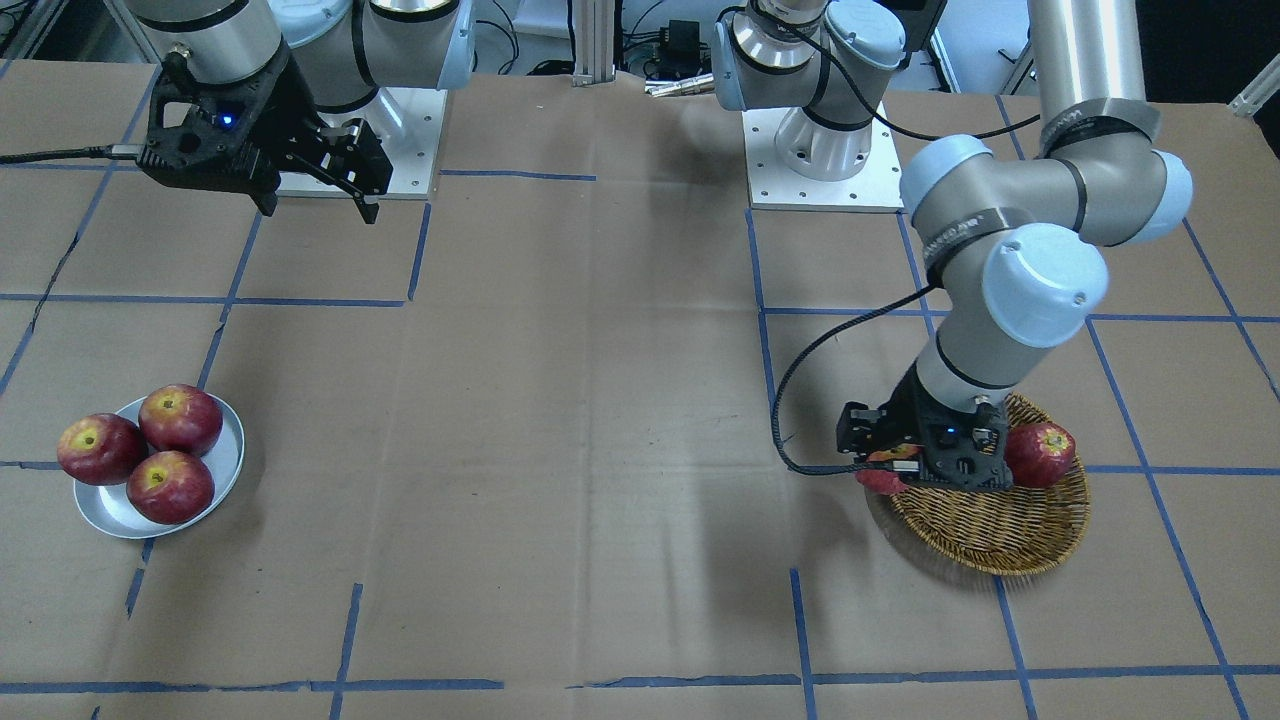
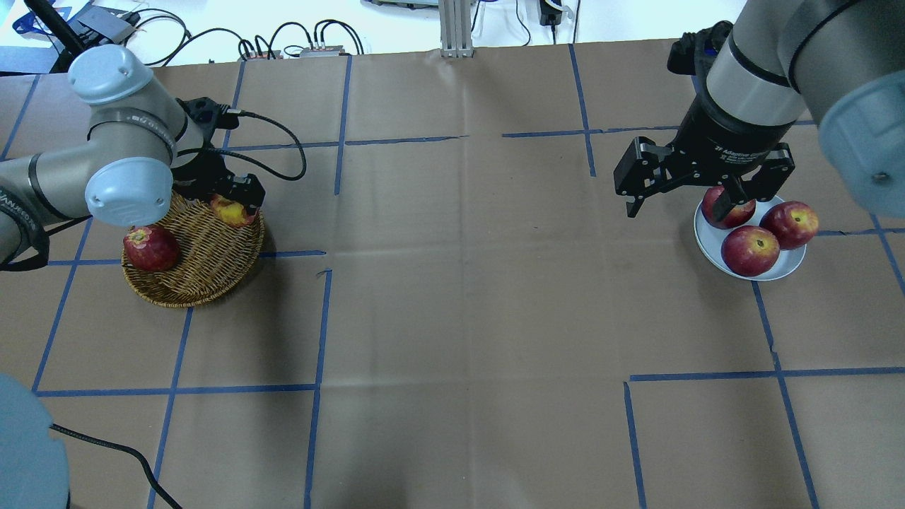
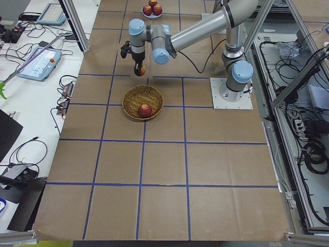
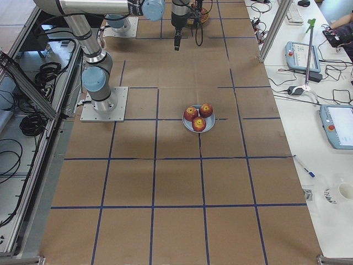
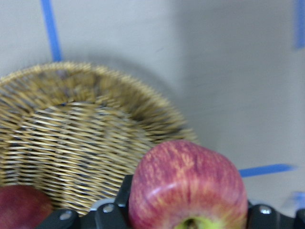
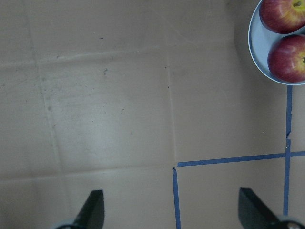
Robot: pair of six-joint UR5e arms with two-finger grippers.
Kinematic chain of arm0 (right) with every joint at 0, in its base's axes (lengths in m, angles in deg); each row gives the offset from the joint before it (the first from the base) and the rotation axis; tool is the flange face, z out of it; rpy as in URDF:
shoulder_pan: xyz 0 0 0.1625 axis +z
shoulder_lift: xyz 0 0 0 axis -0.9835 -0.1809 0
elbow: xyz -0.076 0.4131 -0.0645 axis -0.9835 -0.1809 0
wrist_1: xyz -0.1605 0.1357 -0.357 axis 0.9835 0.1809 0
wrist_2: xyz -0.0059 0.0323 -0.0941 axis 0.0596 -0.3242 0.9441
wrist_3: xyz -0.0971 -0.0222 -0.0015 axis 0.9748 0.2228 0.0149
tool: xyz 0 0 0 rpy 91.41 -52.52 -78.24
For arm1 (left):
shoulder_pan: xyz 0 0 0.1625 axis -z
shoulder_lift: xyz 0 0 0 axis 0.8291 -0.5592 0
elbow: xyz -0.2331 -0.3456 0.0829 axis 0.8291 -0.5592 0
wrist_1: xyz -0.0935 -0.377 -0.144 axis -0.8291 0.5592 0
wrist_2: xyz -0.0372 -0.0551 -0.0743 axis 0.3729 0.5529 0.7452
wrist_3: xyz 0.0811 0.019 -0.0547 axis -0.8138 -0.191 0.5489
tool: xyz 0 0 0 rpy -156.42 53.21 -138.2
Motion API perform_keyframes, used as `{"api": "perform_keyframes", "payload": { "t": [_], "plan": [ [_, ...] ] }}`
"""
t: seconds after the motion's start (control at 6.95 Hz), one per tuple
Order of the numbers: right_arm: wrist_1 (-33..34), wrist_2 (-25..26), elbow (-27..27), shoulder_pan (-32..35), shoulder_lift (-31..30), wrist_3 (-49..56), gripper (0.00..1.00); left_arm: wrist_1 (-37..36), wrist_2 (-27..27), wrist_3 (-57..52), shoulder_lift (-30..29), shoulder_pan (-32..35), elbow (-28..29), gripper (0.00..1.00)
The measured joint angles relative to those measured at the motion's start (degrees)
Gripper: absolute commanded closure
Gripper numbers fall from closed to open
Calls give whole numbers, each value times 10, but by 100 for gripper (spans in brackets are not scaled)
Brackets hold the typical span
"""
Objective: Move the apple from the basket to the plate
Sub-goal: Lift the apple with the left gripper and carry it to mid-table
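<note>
Two arms work here, the left arm (image 2: 120, 141) and the right arm (image 2: 763, 71). There is one wicker basket (image 2: 198, 276) and one silvery plate (image 2: 707, 239). There are five apples in all. Three dark red apples (image 2: 749, 249) sit together on the plate, one dark red apple (image 2: 150, 247) lies in the basket, and the fifth is in the left arm's grasp.

The surface (image 2: 452, 297) is covered in brown paper marked into squares with blue tape. The basket is on the robot's left and the plate on the right, well apart. White desks flank it, carrying cables (image 2: 283, 35) and teach pendants (image 3: 38, 62), with aluminium frame posts at the edges.

The left gripper (image 2: 240, 198) is clamped on the apple (image 5: 188, 183), the pinkish-red streaked one with yellow by the stem. Its fingers (image 5: 125, 191) press on either side. The apple hangs over the basket's rim on the side toward the middle of the surface, and from the left end it appears up off the wicker. The right gripper (image 2: 675, 210) hovers with its jaws spread and nothing between them, just beside the plate.
</note>
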Motion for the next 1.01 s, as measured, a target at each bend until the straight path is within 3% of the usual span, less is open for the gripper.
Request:
{"api": "perform_keyframes", "payload": {
  "t": [0.58,1.01],
  "plan": [
    [0,1,-1,0,0,1,0,7,-5,246,-119,205,90,39],
    [0,1,-1,0,0,1,0,-14,-4,275,-169,236,104,39]
  ]
}}
